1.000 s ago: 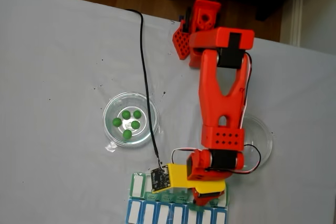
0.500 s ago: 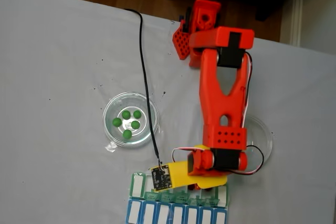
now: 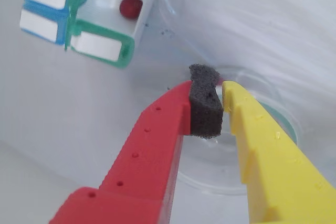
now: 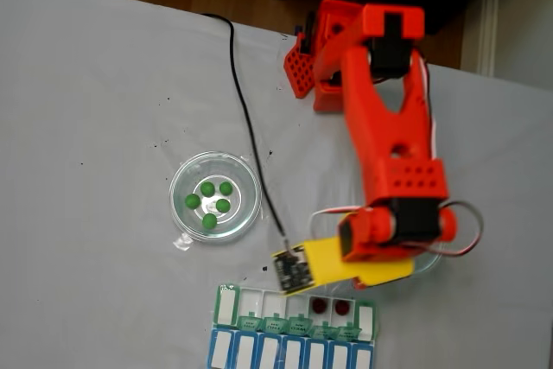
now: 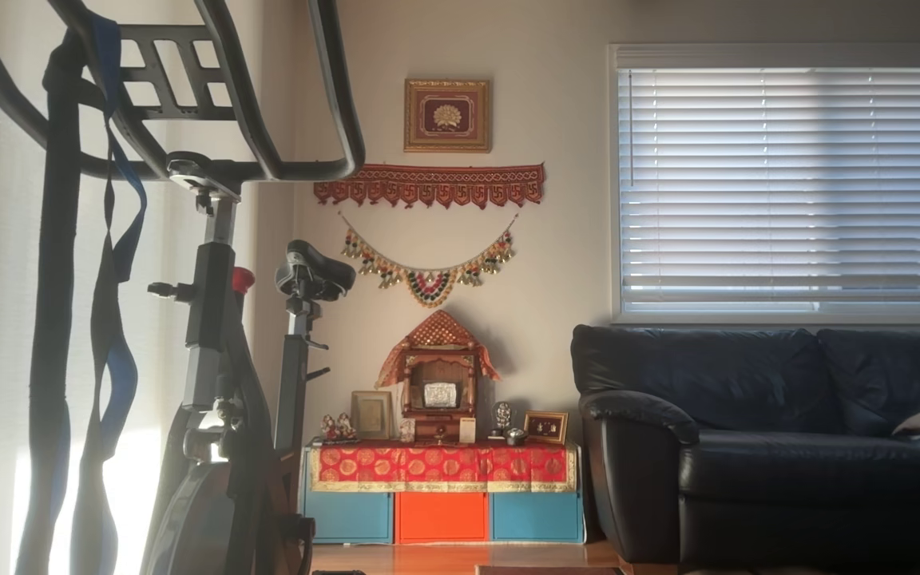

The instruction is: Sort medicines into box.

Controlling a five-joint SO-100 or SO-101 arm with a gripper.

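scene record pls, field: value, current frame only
gripper: over the clear dish, jaws closed on their own foam pad, no ball held
green balls: five in the other clear dish
red balls: two in the green-lidded organizer, in neighbouring compartments
organizer lids: open on the green row
blue-lidded row: beside it, at the frame's bottom edge
surface: white tablecloth

Dish (image 4: pixel 215 196) on the worktop (image 4: pixel 86 110) with five balls (image 4: pixel 208 205) in it, box (image 4: pixel 294 307) nearer the view's bottom edge — two balls (image 4: pixel 330 306) in neighbouring compartments, second dish (image 4: pixel 429 257) right, under the arm (image 4: pixel 389 127).
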